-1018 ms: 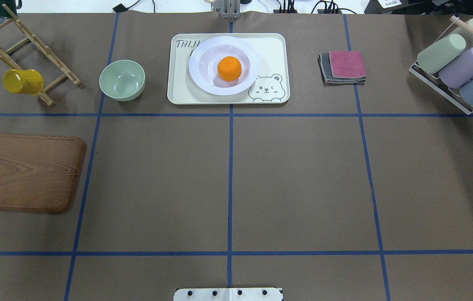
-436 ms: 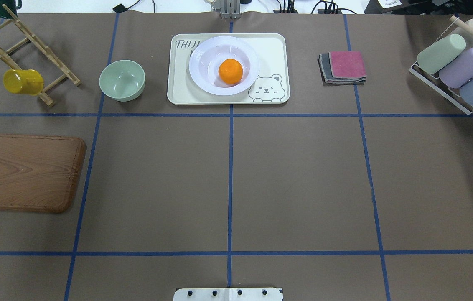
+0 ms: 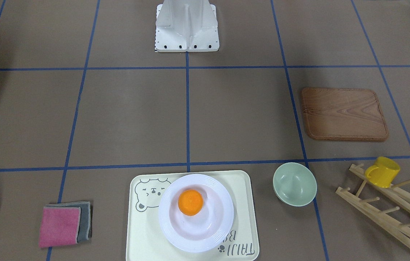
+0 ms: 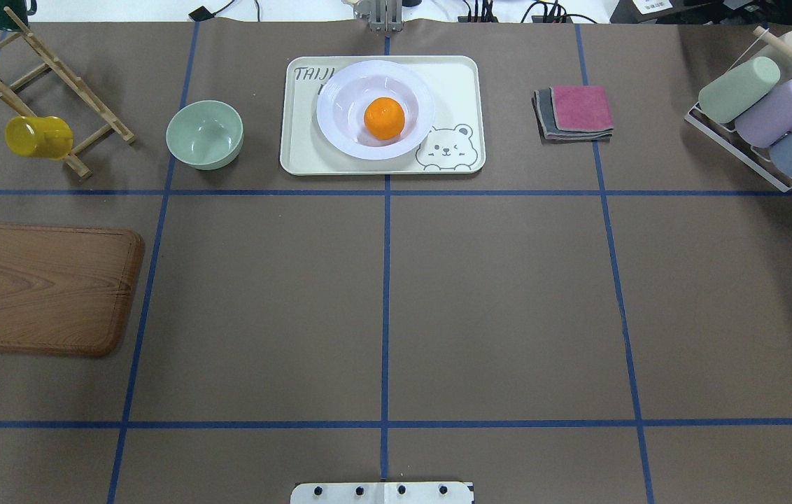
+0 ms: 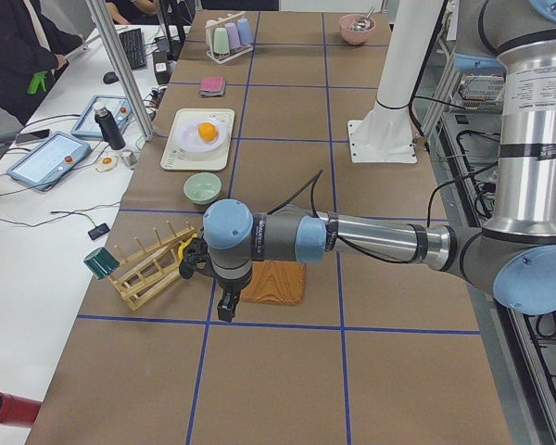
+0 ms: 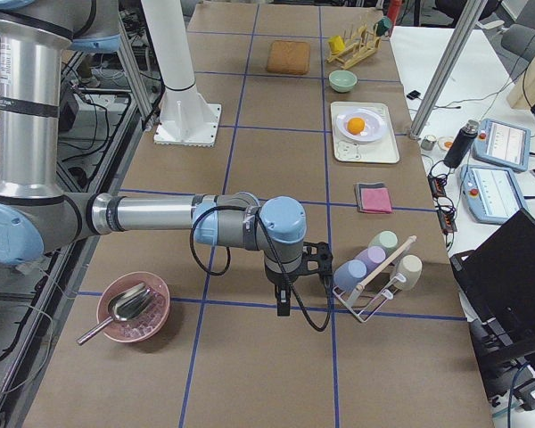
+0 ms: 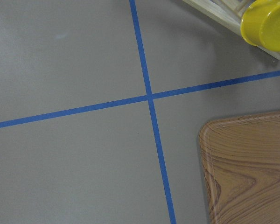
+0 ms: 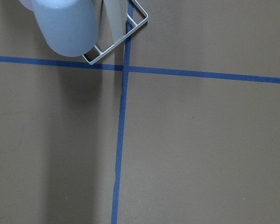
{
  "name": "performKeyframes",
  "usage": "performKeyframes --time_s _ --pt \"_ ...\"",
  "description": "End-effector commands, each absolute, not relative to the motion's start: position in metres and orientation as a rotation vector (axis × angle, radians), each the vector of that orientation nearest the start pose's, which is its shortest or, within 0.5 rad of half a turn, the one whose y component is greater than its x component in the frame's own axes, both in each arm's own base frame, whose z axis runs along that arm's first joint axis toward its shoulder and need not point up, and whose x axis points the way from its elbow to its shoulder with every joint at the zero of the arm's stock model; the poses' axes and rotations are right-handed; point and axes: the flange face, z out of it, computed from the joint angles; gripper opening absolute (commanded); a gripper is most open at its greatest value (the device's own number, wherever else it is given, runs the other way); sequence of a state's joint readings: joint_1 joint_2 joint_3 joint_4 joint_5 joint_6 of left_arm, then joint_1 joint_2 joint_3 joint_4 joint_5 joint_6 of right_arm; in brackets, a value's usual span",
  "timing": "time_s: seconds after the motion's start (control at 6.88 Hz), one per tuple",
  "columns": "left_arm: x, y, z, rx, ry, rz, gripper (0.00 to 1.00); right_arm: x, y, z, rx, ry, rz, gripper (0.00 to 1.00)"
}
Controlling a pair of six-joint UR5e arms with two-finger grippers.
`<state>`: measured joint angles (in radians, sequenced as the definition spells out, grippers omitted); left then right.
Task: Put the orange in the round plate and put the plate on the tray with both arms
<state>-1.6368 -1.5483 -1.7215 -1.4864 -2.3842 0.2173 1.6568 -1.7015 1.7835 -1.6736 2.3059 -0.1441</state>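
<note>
We see a small, round, bright orange (image 4: 384, 117), smooth-skinned, lying in the sunken centre of a glossy white round plate (image 4: 331, 105) with a wide ridged rim. The fruit is much smaller than the plate and sits slightly off centre. The plate rests on a pale cream tray (image 4: 455, 84) with rounded corners, at the far middle of the brown worktop (image 4: 508, 301). It covers part of the grey lettering, while the bear-face drawing stays clear at one corner.

A pale green bowl (image 4: 204, 134) stands just beside the tray. The left arm (image 5: 259, 243) hangs beside the wooden board (image 5: 273, 281), next to the yellow mug (image 7: 266, 24). The right arm (image 6: 250, 223) hangs beside the cup rack (image 6: 374, 294). Both are well apart from the tray. Both arms' jaws are spread wide.
</note>
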Motion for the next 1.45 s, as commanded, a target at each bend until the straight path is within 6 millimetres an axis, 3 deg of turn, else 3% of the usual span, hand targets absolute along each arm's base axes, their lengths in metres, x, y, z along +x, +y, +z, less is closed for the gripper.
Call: performKeyframes --time_s 0.0,1.31 --pt "-0.0924 -0.4741 0.6039 0.150 0.801 0.158 0.98 0.1032 -0.4245 0.6284 0.063 -0.734 -0.049 1.00" --pt "-0.0923 -0.4721 0.6031 0.152 0.800 0.158 0.98 0.1009 -0.4201 0.6281 0.064 -0.760 -0.048 1.00"
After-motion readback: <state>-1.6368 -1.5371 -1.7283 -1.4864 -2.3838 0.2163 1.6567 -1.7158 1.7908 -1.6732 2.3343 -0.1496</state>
